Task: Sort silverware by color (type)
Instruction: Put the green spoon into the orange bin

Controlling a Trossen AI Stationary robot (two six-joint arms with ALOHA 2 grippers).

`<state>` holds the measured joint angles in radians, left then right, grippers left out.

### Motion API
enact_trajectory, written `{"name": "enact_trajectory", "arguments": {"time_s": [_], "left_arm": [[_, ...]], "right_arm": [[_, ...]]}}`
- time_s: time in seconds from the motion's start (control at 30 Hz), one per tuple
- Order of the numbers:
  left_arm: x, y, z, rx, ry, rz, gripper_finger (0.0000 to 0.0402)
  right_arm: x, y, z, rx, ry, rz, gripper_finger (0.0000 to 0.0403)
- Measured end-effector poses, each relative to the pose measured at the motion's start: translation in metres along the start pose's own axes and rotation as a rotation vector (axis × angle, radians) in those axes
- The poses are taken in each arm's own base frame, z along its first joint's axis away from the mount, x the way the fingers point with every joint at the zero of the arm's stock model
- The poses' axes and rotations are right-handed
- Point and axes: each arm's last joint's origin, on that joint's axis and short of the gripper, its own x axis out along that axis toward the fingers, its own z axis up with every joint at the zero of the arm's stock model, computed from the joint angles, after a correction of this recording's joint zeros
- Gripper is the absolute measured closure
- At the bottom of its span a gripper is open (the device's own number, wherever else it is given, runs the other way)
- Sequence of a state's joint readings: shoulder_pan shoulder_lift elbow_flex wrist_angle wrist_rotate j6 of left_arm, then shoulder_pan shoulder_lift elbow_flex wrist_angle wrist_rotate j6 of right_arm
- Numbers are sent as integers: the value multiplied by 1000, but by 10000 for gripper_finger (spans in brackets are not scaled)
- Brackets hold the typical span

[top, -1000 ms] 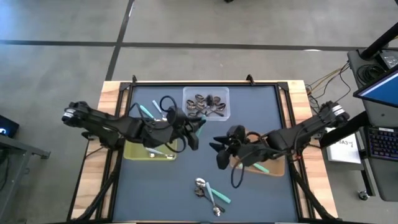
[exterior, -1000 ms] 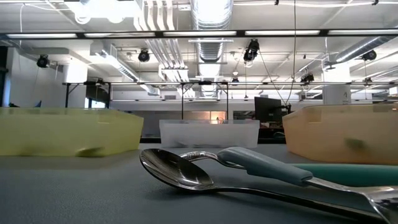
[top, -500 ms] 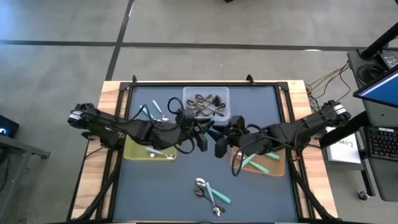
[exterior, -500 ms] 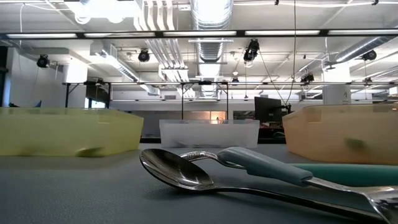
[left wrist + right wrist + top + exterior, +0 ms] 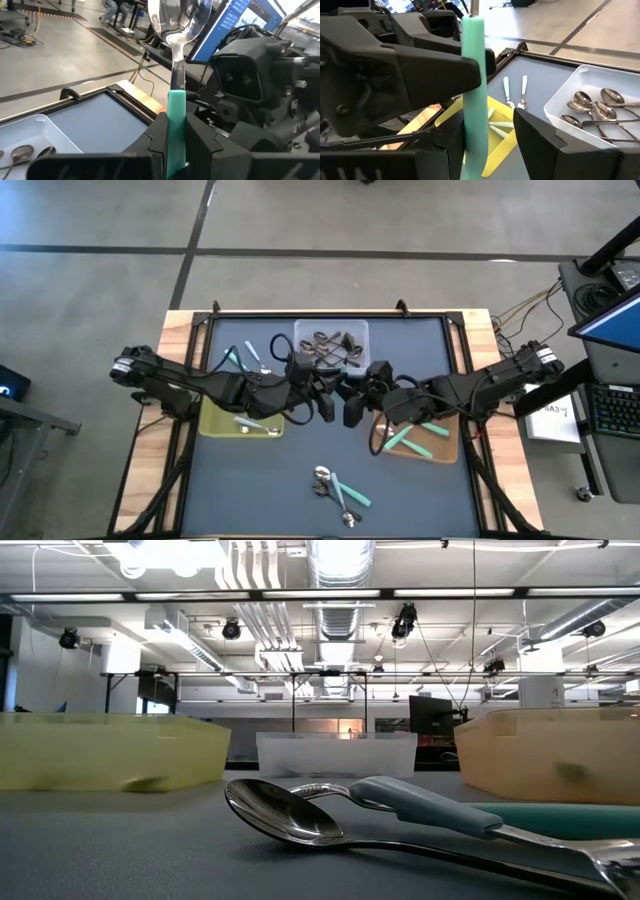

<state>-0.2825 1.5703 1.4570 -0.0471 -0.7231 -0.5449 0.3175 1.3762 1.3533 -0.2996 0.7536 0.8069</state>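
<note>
Over the middle of the surface [image 5: 300, 470] my two hands met, just in front of the clear tray [image 5: 331, 345]. My left hand [image 5: 175, 137] was clenched on the teal-handled spoon [image 5: 176, 107], which stood upright, bowl up. My right hand [image 5: 487, 140] stood released around the same handle, fingers either side, not yet pinching: a handover, I judged, bound for the orange-brown tray [image 5: 440, 448].

The teal-handled spoon [image 5: 176, 75] is cut off at the top of the left wrist frame. In the high view it is hidden between both tools at centre frame.
</note>
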Motion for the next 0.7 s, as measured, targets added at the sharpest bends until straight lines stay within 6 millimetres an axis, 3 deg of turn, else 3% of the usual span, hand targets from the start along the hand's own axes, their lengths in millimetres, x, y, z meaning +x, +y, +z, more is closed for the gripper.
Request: {"name": "enact_trajectory", "arguments": {"time_s": [0.23, 0.5, 0.7], "left_arm": [[0, 0, 0, -3, 1, -7, 377], [0, 0, 0, 2, 1, -5, 377], [0, 1, -1, 27, 22, -1, 340]], "right_arm": [[0, 0, 0, -15, -2, -3, 267], [2, -1, 2, -55, -3, -4, 364], [-5, -4, 8, -85, 3, 6, 365]]}}
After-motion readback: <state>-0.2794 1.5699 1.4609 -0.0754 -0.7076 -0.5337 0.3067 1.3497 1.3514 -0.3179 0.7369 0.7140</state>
